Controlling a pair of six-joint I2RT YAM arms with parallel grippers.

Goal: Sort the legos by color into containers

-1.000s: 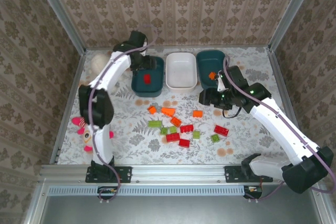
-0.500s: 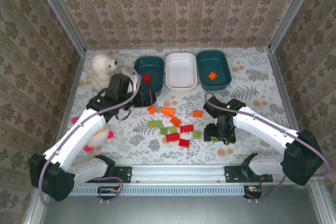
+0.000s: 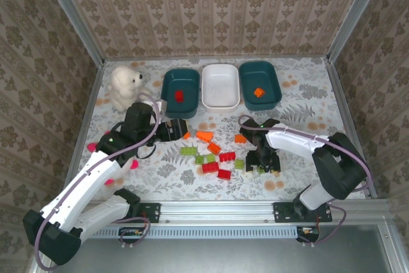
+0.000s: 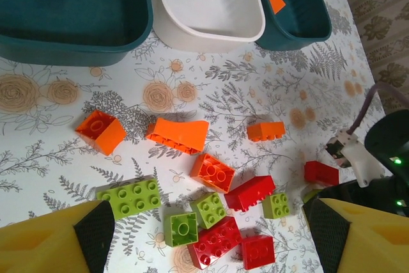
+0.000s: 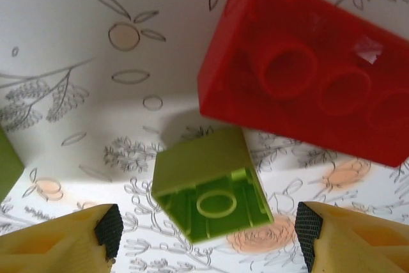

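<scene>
Three containers stand in a row at the back: a teal tub (image 3: 181, 103) holding one red lego (image 3: 179, 96), a white tub (image 3: 220, 103) and a teal tub (image 3: 271, 97) holding one orange lego (image 3: 258, 93). Several loose red, orange and green legos (image 3: 211, 155) lie mid-table. My left gripper (image 3: 177, 127) is open at the pile's left edge. In the left wrist view, green legos (image 4: 209, 209) and red ones (image 4: 217, 241) lie between its fingers (image 4: 57, 241). My right gripper (image 5: 208, 231) is open and low, astride an overturned green lego (image 5: 211, 193) beside a red lego (image 5: 307, 75).
A white plush bear (image 3: 124, 84) sits at the back left. A pink and yellow plush (image 3: 102, 151) lies partly under my left arm. Metal frame rails border the table on all sides. My right arm (image 4: 383, 158) shows at the pile's right in the left wrist view.
My left arm has pulled back from over the left teal tub to the pile's left edge. My right arm has come from near the right teal tub down over the green lego.
</scene>
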